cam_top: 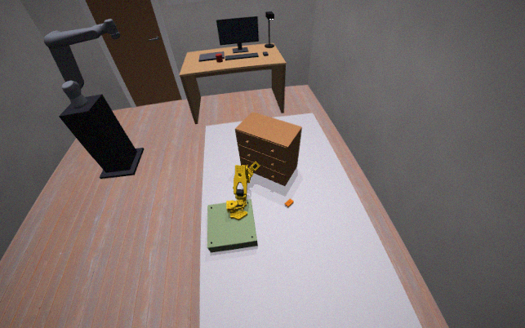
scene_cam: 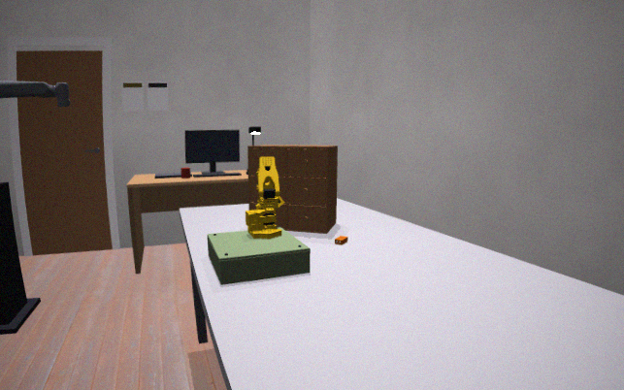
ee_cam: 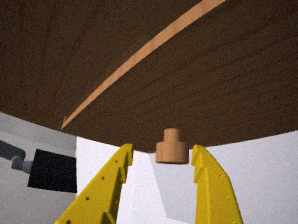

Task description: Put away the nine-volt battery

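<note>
The small orange nine-volt battery [cam_top: 289,202] lies on the white table, in front of the dresser and to the right of my arm; it also shows in the exterior view [scene_cam: 341,240]. The wooden three-drawer dresser [cam_top: 269,147] stands with all drawers shut. My yellow gripper [cam_top: 253,166] is up against the dresser's lower left front. In the wrist view its fingers stand a little apart on either side of a round wooden knob [ee_cam: 170,145] of the bottom drawer, with a gap on each side. The drawers' contents are hidden.
My arm stands on a green base block [cam_top: 231,226] near the table's left edge. Off the table are a grey robot arm on a black pedestal [cam_top: 97,130] and a desk with a monitor [cam_top: 236,61].
</note>
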`<state>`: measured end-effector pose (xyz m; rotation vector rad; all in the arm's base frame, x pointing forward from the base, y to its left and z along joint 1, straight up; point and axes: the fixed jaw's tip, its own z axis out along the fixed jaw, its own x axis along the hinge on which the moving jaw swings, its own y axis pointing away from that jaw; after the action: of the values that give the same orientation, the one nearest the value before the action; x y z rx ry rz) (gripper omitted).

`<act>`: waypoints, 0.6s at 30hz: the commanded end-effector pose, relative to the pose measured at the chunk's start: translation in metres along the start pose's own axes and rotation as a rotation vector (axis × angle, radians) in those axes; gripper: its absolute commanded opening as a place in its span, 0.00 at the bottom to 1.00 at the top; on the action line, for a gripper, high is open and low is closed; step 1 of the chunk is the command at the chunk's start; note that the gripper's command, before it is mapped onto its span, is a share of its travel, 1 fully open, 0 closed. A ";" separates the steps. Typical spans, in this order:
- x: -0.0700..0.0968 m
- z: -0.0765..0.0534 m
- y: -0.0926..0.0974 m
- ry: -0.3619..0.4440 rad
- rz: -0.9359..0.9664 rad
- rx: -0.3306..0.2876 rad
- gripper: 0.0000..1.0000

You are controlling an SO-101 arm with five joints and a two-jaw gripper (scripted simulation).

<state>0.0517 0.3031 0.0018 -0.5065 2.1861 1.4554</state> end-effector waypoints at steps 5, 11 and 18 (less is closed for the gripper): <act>0.001 0.001 -0.007 0.000 0.012 0.018 0.21; 0.001 0.001 -0.009 -0.002 0.013 0.019 0.21; 0.001 0.001 -0.010 -0.003 0.013 0.020 0.21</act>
<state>0.0537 0.3010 -0.0056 -0.5018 2.2027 1.4354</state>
